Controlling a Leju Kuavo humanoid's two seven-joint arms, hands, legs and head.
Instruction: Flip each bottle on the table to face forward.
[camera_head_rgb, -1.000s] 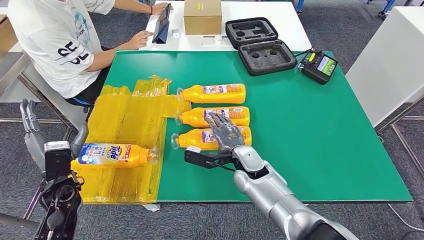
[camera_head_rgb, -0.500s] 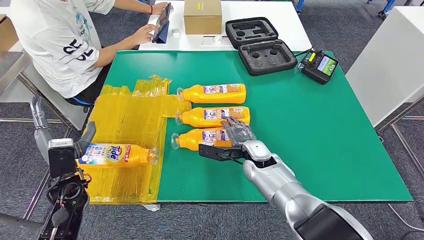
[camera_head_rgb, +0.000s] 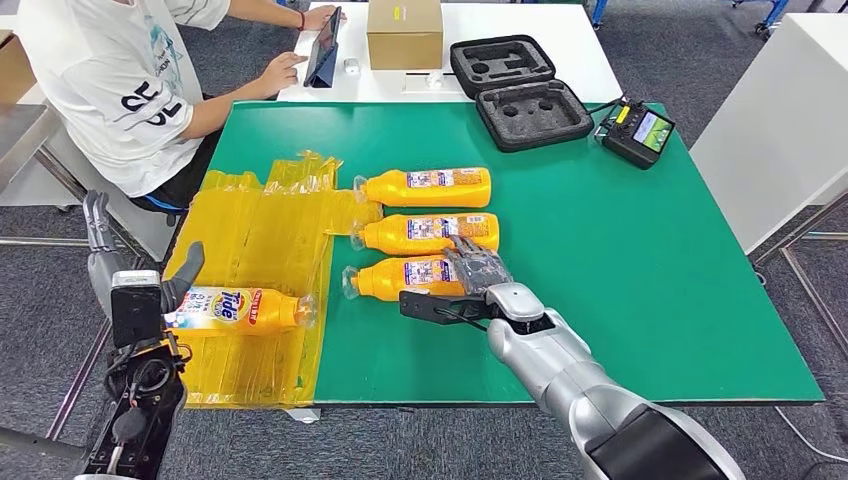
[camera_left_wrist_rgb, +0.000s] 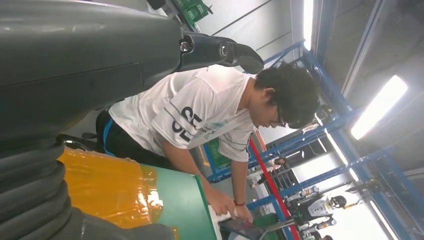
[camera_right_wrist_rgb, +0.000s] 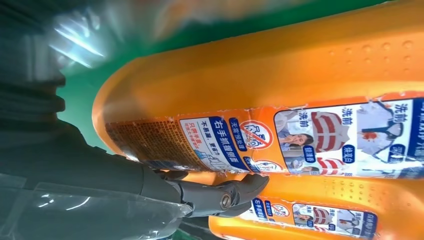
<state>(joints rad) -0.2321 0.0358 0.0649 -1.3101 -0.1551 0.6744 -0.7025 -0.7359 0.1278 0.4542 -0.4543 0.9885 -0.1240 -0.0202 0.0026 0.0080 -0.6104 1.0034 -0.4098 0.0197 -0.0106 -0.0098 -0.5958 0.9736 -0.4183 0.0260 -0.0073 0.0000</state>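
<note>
While the right hand (camera_head_rgb: 478, 268) is wrapped over the base end of the nearest orange bottle (camera_head_rgb: 412, 277), the grasp that precedes a flip appears to be the step in hand. That bottle lies on its side on the green table (camera_head_rgb: 620, 280), the front one of a row of three, all with the small-print back label up; a fourth bottle (camera_head_rgb: 235, 309), its front label up, lies on the yellow plastic sheet (camera_head_rgb: 250, 240). The left hand (camera_head_rgb: 105, 258) is held beside the table's edge, fingers apart and nothing in them. Next, the bottle would probably need to be lifted clear of its neighbour and rolled over. In the right wrist view a dark finger (camera_right_wrist_rgb: 220, 192) is seen tucked into the gap between the grasped bottle and the next, a contact hidden in the head view; the row is given by the head view alone.
</note>
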